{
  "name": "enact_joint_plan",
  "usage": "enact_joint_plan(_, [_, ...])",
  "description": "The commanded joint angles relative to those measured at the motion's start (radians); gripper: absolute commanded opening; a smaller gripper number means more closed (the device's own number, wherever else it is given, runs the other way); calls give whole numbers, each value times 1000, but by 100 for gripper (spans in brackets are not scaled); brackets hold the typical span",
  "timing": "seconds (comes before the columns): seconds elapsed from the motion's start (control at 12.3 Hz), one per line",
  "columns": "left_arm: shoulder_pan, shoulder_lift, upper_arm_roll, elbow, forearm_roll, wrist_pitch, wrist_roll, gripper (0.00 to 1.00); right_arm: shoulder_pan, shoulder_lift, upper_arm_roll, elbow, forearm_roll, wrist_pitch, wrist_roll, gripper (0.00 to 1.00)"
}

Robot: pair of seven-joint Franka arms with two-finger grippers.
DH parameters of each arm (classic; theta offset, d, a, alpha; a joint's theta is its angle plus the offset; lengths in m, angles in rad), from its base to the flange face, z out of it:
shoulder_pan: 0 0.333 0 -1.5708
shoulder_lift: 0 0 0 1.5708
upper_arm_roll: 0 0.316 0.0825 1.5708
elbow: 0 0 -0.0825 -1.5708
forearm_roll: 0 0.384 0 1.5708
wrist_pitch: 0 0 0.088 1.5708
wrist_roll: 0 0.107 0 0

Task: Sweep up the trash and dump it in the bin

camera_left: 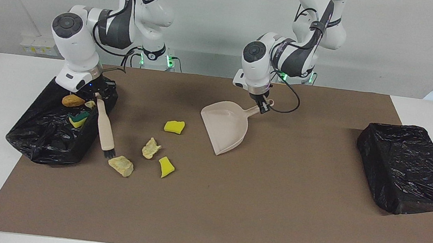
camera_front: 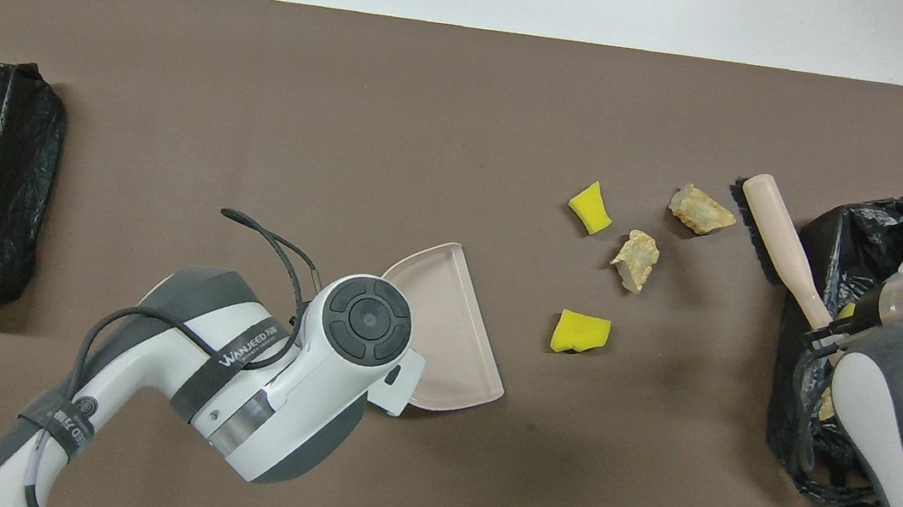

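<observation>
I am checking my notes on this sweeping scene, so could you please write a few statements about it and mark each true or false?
1. The right gripper holds the hand brush. True.
2. Four scraps lie loose on the brown mat. True.
3. The dustpan holds a yellow sponge piece. False: the dustpan is empty.
4. The left gripper holds the dustpan by its handle. True.
5. The bin toward the left arm's end holds the orange-brown lump. False: the lump lies in the bin beside the brush.

four scraps [camera_left: 150, 148] on mat [camera_left: 230, 219] | between bin [camera_left: 37, 139] and dustpan [camera_left: 226, 128] | brush [camera_left: 105, 130] beside bin
</observation>
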Motion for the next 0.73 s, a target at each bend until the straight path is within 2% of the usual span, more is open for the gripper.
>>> enact_joint_plan(0.0, [-18, -17, 14, -5, 28, -44, -69, 0, -7, 46, 15, 59, -31, -40, 90, 0])
enact_joint_plan(0.65, [-40, -37, 9, -18, 26, -117, -156, 0, 7, 155, 18, 74, -32, 36, 171, 0])
